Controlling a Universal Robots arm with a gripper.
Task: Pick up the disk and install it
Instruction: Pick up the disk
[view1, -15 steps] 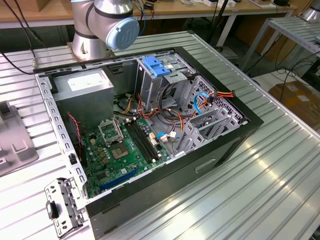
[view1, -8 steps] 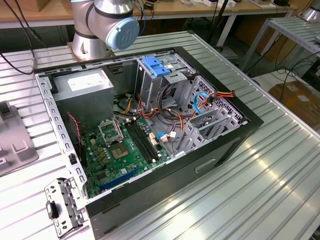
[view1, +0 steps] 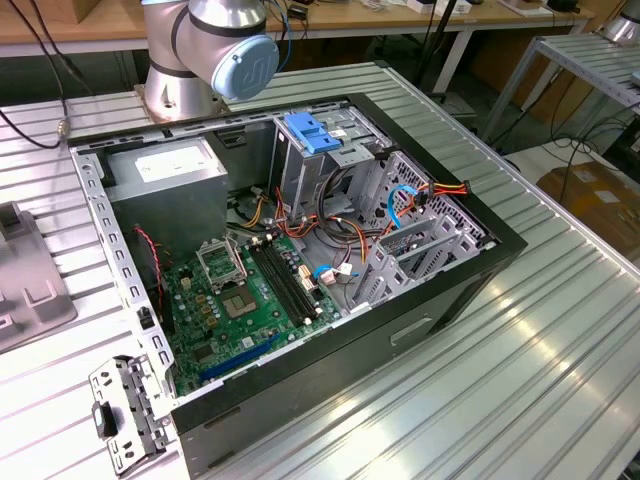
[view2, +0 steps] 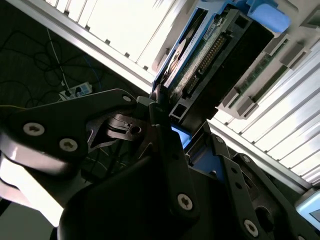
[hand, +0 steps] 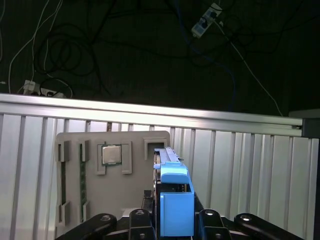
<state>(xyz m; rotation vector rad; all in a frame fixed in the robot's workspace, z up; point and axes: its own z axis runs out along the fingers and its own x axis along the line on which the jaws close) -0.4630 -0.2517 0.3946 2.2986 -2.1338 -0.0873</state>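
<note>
- One step is in hand, by my reading: the pick-up, with installing not yet begun. In the exterior view the case (view1: 400, 325) lies open on the bench (view1: 540, 390). Its cage (view1: 345, 165), at one o'clock from the board (view1: 245, 295), carries a blue latch (view1: 312, 135).
- In the second wrist view the hand (view2: 187, 132) straddles the disk (view2: 210, 55), which stands on edge over the ribbed bench. The hand is closed on it.
- In the first wrist view the disk (hand: 176, 200) is edge-on within the hand (hand: 174, 220). It is held well above a grey tray (hand: 75, 190) that carries a chip (hand: 111, 154).
- I judge the carry calls for a square hold on the flat faces.
- The disk is a slim metal slab with a blue rail along its edge and a connector row on its end.
</note>
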